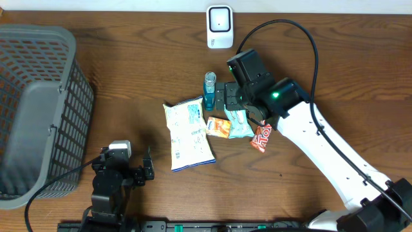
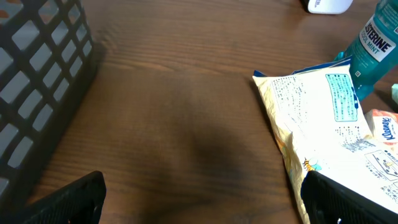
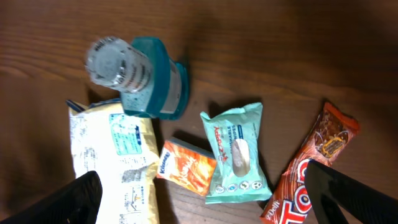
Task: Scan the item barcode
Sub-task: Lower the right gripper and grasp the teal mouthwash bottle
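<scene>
Left end effector (image 1: pixel 148 166), right end effector (image 1: pixel 229 96): wide open, empty | table (image 1: pixel 129 77): dark wood

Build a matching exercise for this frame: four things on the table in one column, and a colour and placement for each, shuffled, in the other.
Column one:
1. mouthwash bottle
2. wipes pack
3. candy bar
4. basket

Column two:
A. grey, at the left side of the overhead view
B. teal, standing upright
C. red-orange wrapper, lying flat
D. pale mint green, lying flat

Pairs: 1-B, 2-D, 3-C, 4-A
</scene>
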You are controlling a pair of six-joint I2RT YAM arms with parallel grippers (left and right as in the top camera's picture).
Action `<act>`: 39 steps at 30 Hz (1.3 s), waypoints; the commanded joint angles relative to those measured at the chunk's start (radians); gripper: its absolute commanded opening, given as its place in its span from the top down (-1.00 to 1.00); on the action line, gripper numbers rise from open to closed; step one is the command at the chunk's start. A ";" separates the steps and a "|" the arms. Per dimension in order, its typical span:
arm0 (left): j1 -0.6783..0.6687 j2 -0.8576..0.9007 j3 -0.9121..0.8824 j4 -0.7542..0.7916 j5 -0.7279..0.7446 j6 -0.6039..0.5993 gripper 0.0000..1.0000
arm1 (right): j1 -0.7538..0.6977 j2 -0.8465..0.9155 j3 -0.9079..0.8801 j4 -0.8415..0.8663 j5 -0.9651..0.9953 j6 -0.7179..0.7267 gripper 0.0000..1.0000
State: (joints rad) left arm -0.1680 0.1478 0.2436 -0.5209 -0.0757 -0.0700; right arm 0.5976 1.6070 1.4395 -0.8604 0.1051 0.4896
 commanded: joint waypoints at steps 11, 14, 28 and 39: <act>0.002 -0.006 0.014 -0.002 0.013 0.017 -0.98 | 0.007 0.036 0.029 -0.037 -0.064 0.037 -0.98; 0.002 -0.006 0.014 -0.002 0.013 0.017 -0.98 | 0.005 0.043 0.064 -0.054 -0.089 0.045 -0.98; 0.002 -0.006 0.014 -0.002 0.013 0.017 -0.98 | 0.006 0.239 0.356 -0.101 -0.053 0.063 -0.98; 0.002 -0.006 0.014 -0.002 0.013 0.017 -0.98 | 0.032 0.464 0.445 -0.098 -0.019 0.139 -0.92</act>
State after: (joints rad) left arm -0.1680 0.1478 0.2436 -0.5236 -0.0757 -0.0700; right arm 0.6235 2.0548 1.8507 -0.9607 0.0521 0.5892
